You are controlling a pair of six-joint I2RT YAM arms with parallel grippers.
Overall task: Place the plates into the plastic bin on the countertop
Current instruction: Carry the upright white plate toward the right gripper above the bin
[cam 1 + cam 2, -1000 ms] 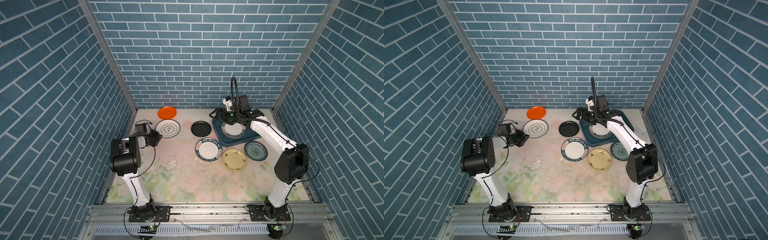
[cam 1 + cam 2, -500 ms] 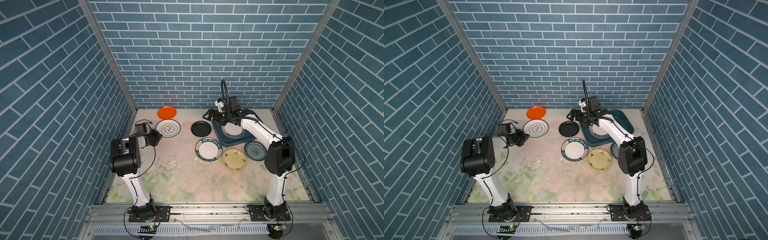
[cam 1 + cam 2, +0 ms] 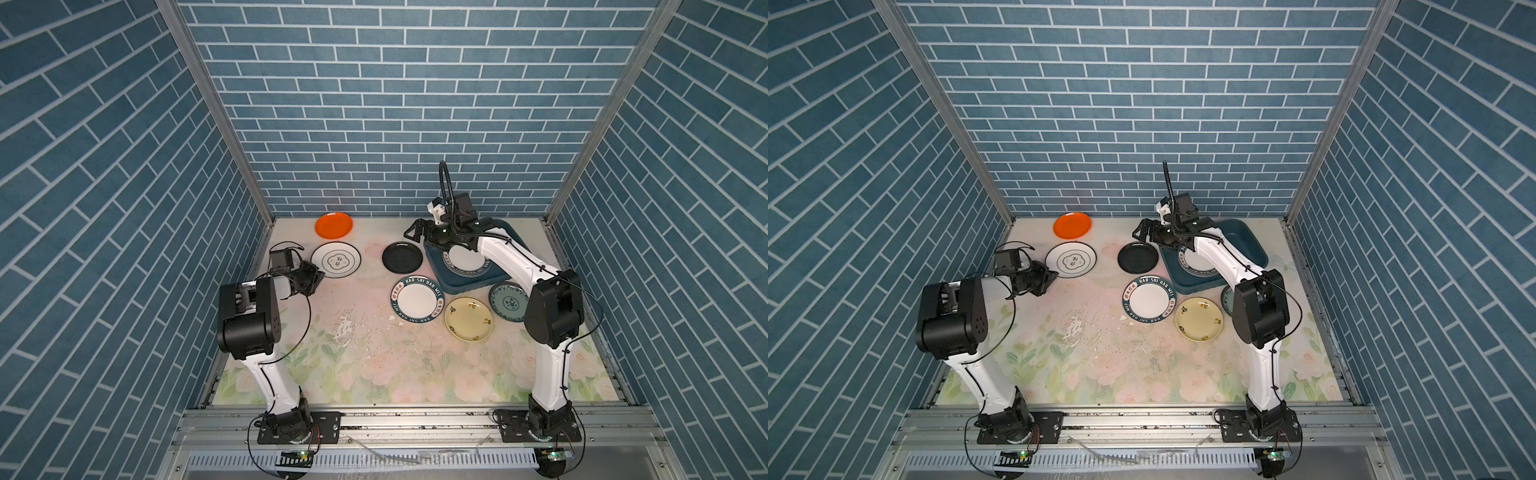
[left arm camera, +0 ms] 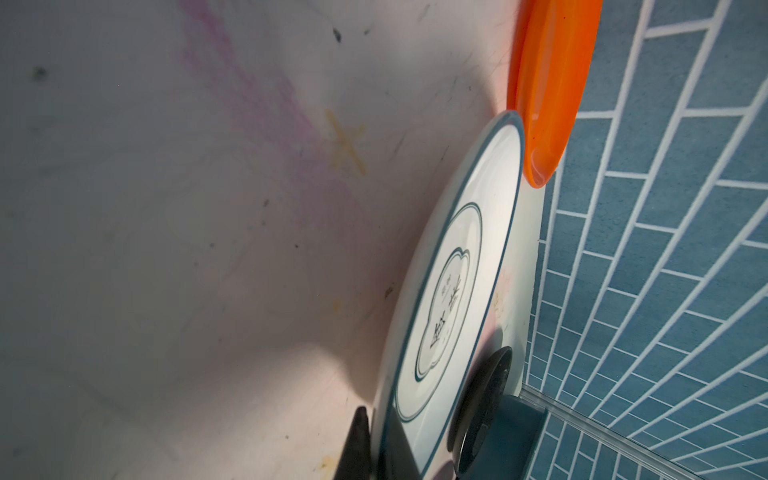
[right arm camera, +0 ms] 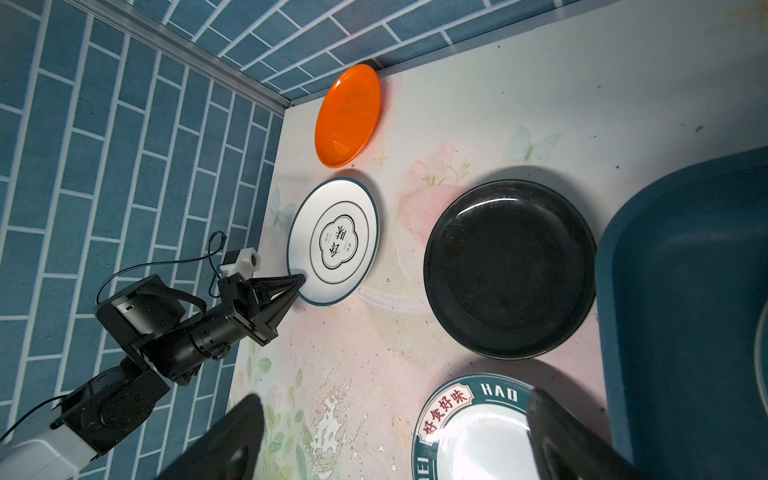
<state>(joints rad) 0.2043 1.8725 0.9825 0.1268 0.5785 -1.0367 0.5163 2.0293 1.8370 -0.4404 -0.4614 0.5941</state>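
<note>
a: where does the left gripper [image 5: 300, 281] stand?
b: its fingers are pinched on the near-left rim of the quatrefoil plate [image 3: 336, 259], which lies at the far left of the countertop [image 3: 374, 357]. the left wrist view shows the rim caught between them.
a: and the risk?
b: the grip takes only a thin lip on one side. lifted that way, the plate could sag, slip out and drop. the orange plate [image 3: 333, 225] sits just beyond its far rim, almost touching. any push toward the far side would shove it against the back wall [image 3: 395, 166].
a: the other arm?
b: the right gripper [image 5: 395, 411] hangs empty, fingers spread wide, beside the black plate [image 3: 402, 257] at the left edge of the plastic bin [image 3: 1252, 245]. that is on the line the left arm must cross, so the two could meet there.
a: room to move?
b: the left wall [image 3: 241, 249] is close behind the left gripper, so there is little retreat that way. the middle and near countertop lie open. the bin, far right, shows a lettered plate [image 3: 1192, 262] inside, with bare floor beyond it. a second lettered plate [image 3: 417, 299], the yellow plate [image 3: 468, 319] and the patterned teal plate [image 3: 509, 302] crowd the bin's near side. entry over its left edge looks freest, provided the right arm moves off.
</note>
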